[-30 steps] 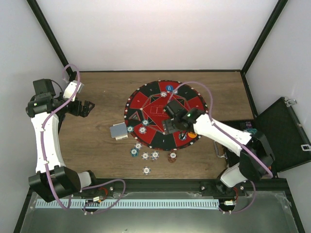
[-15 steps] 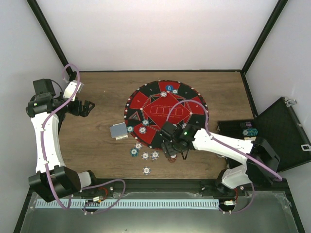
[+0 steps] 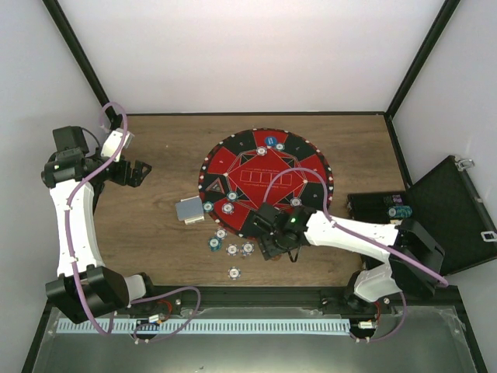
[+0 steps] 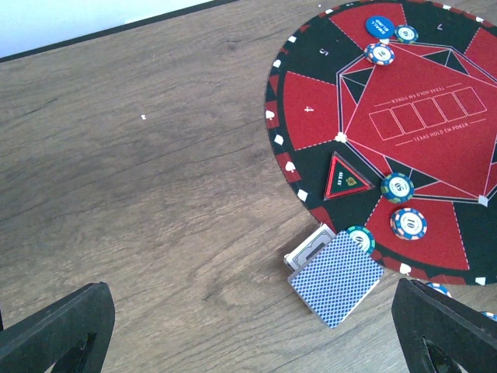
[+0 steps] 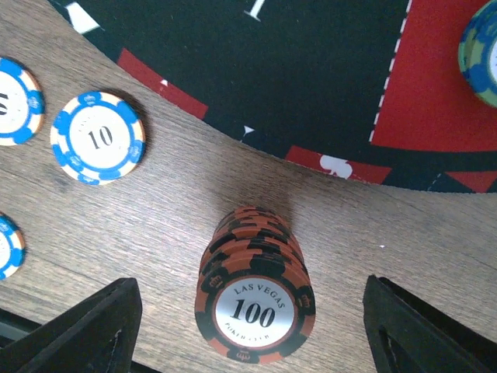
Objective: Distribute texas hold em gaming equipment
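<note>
A stack of maroon-and-black poker chips [image 5: 256,307] marked 100 stands on the wood just off the mat's near edge. My right gripper [image 5: 252,330] is open around it, one finger on each side with a gap to the stack. In the top view the right gripper [image 3: 273,247] hides this stack. Blue-and-white chips [image 5: 99,137] lie to its left, and loose chips [image 3: 232,249] sit in front of the mat. A blue-backed card deck [image 4: 336,278] lies on a card box at the mat's left edge. My left gripper [image 3: 140,172] hangs open over bare wood at far left.
The round red-and-black mat [image 3: 307,167] carries several chips [image 4: 408,224] and a blue button disc [image 4: 380,26]. A teal chip [image 4: 360,238] touches the deck's corner. An open black case [image 3: 446,214] lies at the right edge. Black frame posts stand at the back corners.
My right arm has swung from over the mat's middle toward the near edge and come down around the maroon stack. The left arm has not moved.
</note>
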Robot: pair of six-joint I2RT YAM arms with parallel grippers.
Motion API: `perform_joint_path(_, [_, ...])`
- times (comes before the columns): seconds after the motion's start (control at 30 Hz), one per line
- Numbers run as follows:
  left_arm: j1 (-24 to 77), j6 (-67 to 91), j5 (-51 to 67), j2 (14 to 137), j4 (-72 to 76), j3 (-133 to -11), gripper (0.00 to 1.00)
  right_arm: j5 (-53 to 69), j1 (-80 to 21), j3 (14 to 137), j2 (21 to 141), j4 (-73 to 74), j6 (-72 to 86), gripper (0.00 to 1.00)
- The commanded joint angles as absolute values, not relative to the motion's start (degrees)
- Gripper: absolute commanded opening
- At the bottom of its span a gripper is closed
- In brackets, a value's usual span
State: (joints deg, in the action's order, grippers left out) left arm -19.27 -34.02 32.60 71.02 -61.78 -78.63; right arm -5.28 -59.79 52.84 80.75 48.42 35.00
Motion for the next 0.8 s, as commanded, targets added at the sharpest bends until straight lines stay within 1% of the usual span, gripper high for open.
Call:
perform_joint_path(0.0, [-19.6,-33.73,33.57,70.93,-60.64,-78.35,1.0,-4.58,-60.25,51.58,82.18,46.64,35.31,0.79])
perform_joint_path(0.23, [-19.6,-33.7,33.03,70.93,-60.48,-78.57,1.0,-4.71,-60.21,51.13,83.31,45.22,35.06,0.75])
perform_joint_path(0.37, [-19.6,-33.75,33.03,70.94,-60.47,-78.57,1.0,-4.81,-60.19,51.33,83.63,45.02,34.9,0.71])
perform_joint_path(0.77, [-19.6,-33.69,32.77,70.84,-60.36,-78.62,1.0,-5.05,-60.22,50.88,83.72,44.85,34.91,0.57])
